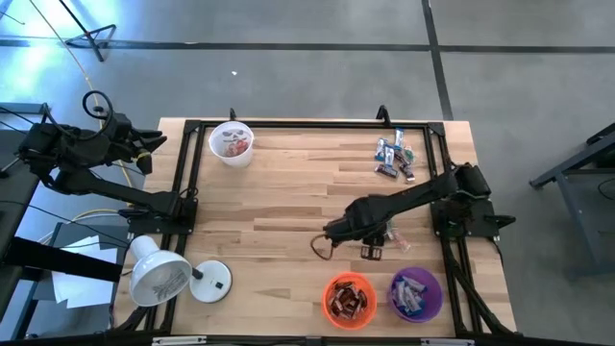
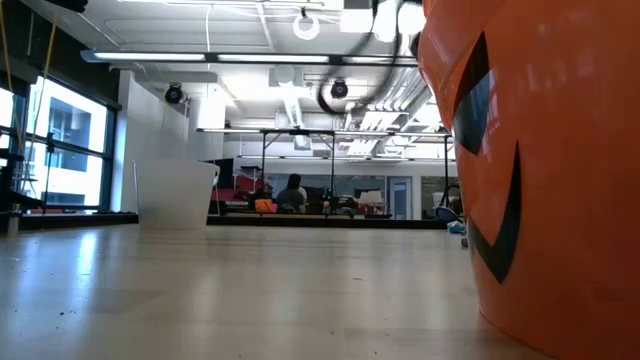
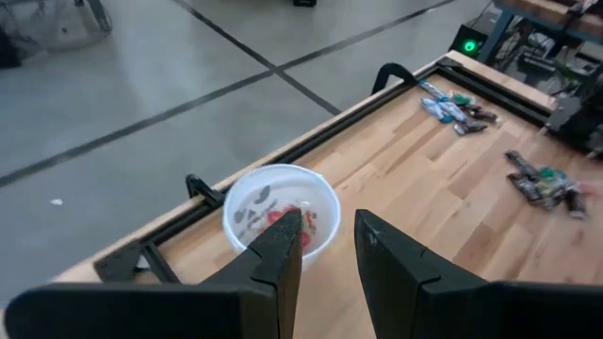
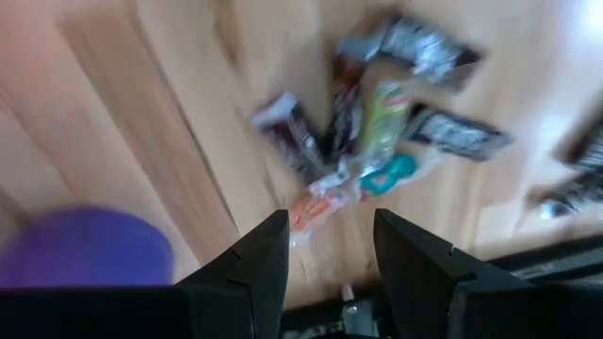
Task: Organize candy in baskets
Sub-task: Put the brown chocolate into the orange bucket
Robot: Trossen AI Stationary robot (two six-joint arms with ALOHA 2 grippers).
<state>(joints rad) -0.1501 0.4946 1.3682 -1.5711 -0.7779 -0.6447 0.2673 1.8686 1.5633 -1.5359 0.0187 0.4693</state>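
Observation:
The white basket (image 1: 231, 142) stands at the table's far left with candy inside. The orange basket (image 1: 348, 298) and the purple basket (image 1: 415, 293) stand at the near right edge, both holding candy. Loose candy lies in a far-right pile (image 1: 394, 159) and in a smaller cluster (image 1: 380, 252) just beyond the purple basket. My right gripper (image 4: 330, 250) hangs open above that cluster (image 4: 377, 132), pointing steeply down and touching nothing. My left gripper (image 3: 328, 254) is open and raised off the table's left side, facing the white basket (image 3: 283, 217).
A white lamp (image 1: 163, 279) lies at the near left corner. A black frame rail (image 1: 317, 125) runs around the tabletop. In the low view the orange basket (image 2: 540, 180) fills the right side. Bare wood (image 1: 279, 211) spans the table's middle.

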